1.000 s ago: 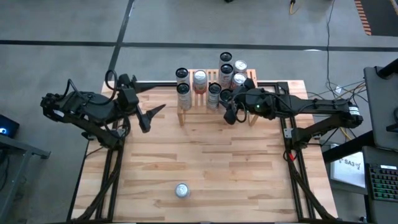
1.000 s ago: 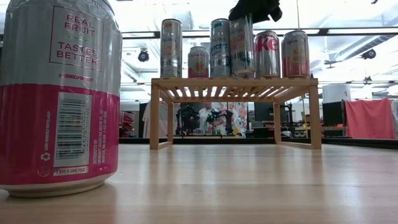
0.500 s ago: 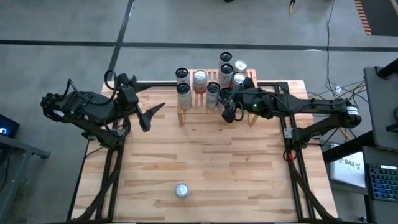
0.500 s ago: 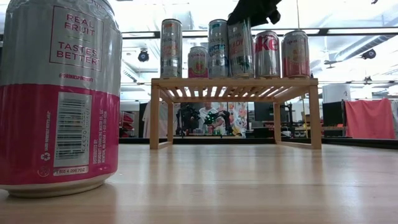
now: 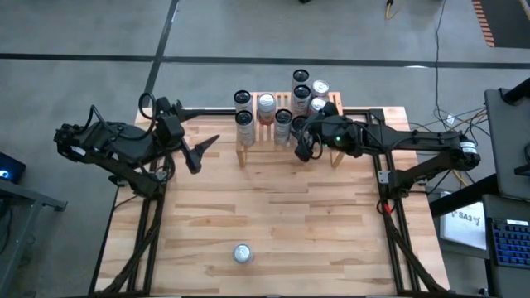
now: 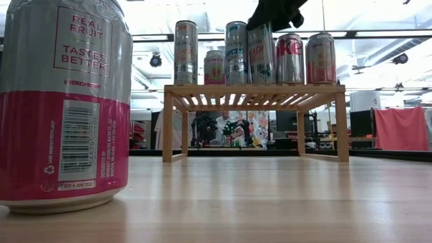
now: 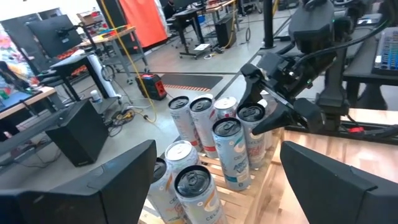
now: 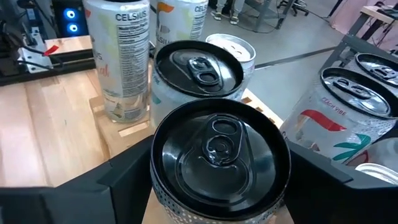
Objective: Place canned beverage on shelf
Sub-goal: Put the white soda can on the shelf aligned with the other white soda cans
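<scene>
1. The shelf (image 5: 267, 132) sits at the far middle edge of the tabletop (image 5: 273, 215), already crowded with upright cans.
2. The right gripper (image 5: 303, 142) is over the shelf's right part, straddling a black-topped can (image 8: 219, 155) that stands on the slats among the others. In the right wrist view its fingers (image 8: 93, 186) flank the can on both sides, fairly wide apart; can't tell whether they're actually touching it.
3. Next to that can there's another black-topped one (image 8: 198, 70), plus a tall white can (image 8: 121, 59) by the shelf's edge.
4. The left gripper (image 5: 201, 152) hangs over the left side of the tabletop, well clear of the shelf, fingers spread wide with nothing between them.
5. One lone pink-and-silver can (image 5: 241, 252) stands on the near part of the tabletop, far from both arms. It fills the left of the low view.
</scene>
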{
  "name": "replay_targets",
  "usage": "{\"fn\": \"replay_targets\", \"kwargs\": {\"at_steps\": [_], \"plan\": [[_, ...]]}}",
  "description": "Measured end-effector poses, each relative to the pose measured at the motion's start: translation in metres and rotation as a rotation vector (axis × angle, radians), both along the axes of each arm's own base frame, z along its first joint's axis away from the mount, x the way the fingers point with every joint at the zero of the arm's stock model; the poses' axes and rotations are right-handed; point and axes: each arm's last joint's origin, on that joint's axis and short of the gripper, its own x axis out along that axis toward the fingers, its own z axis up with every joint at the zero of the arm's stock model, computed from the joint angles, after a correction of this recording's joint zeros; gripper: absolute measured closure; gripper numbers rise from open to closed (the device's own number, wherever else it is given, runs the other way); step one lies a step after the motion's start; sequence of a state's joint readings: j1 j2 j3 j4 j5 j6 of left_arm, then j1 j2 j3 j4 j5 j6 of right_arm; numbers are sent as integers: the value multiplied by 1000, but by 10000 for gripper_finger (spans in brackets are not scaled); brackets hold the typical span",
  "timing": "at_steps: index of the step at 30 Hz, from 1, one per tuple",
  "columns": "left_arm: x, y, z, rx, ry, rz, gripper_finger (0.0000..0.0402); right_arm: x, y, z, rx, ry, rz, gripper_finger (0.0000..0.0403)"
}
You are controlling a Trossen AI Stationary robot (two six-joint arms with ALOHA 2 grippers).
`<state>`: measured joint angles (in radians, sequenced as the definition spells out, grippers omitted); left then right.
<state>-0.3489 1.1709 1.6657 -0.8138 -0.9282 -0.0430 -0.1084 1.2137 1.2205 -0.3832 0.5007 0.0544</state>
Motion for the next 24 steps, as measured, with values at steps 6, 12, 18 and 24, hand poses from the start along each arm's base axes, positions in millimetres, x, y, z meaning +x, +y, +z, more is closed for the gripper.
{"fn": "replay_targets", "kwargs": {"at_steps": [6, 12, 18, 24], "plan": [[0, 0, 0, 3, 1, 8, 73, -1, -3, 1, -6, -8, -12, 105], [0, 0, 0, 3, 2, 7, 73, -1, -2, 1, 1, -9, -14, 93], [0, 0, 0, 3, 2, 7, 73, -2, -9, 1, 31, -28, -47, 79], [0, 0, 0, 3, 2, 7, 73, -3, -10, 14, 10, -47, -42, 65]]}}
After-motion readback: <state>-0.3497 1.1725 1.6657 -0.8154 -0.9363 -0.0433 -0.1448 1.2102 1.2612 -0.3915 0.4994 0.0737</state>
